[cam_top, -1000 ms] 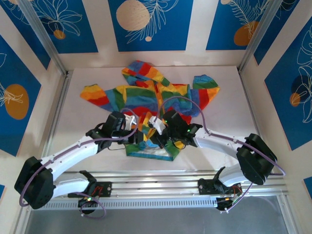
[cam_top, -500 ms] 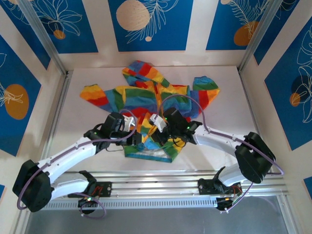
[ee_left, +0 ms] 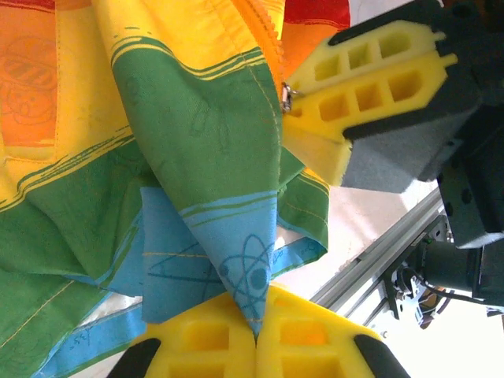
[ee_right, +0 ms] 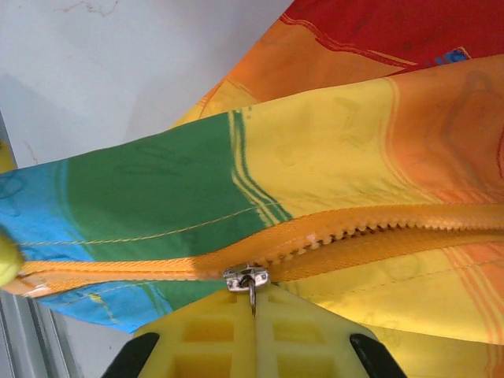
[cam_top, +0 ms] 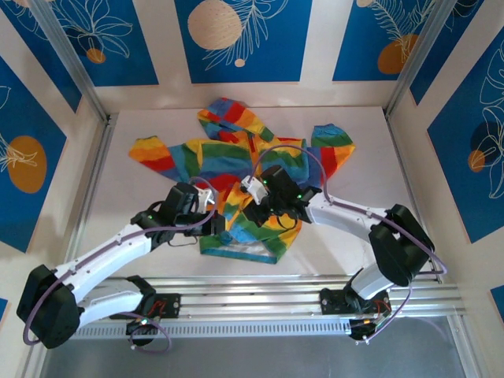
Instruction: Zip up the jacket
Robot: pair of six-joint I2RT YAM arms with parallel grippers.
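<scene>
I see the jacket (cam_top: 228, 153) lying on the white table (cam_top: 358, 224). Its hood points to the far wall and its sleeves are spread out to both sides. Both arms reach in over its bottom part.

The left gripper (ee_left: 256, 327) is squeezed tight on the bottom edge of the jacket, right at the blue stripe. The cloth comes up out of the yellow fingers (ee_left: 201, 340) in a point.

The right gripper (ee_right: 253, 309) is squeezed tight too. It pinches the thin metal zipper pull (ee_right: 253, 298), which hangs from the little silver slider (ee_right: 246, 277). The slider sits on the orange zipper (ee_right: 378, 228), close to where the green stripe meets the yellow one (my right wrist camera shows this best). On the green side of the slider the zipper is one joined band. On the yellow side it splits into two rows of teeth with a gap between them.

In my left wrist camera the two grippers are near each other, with green and blue cloth between them.
</scene>
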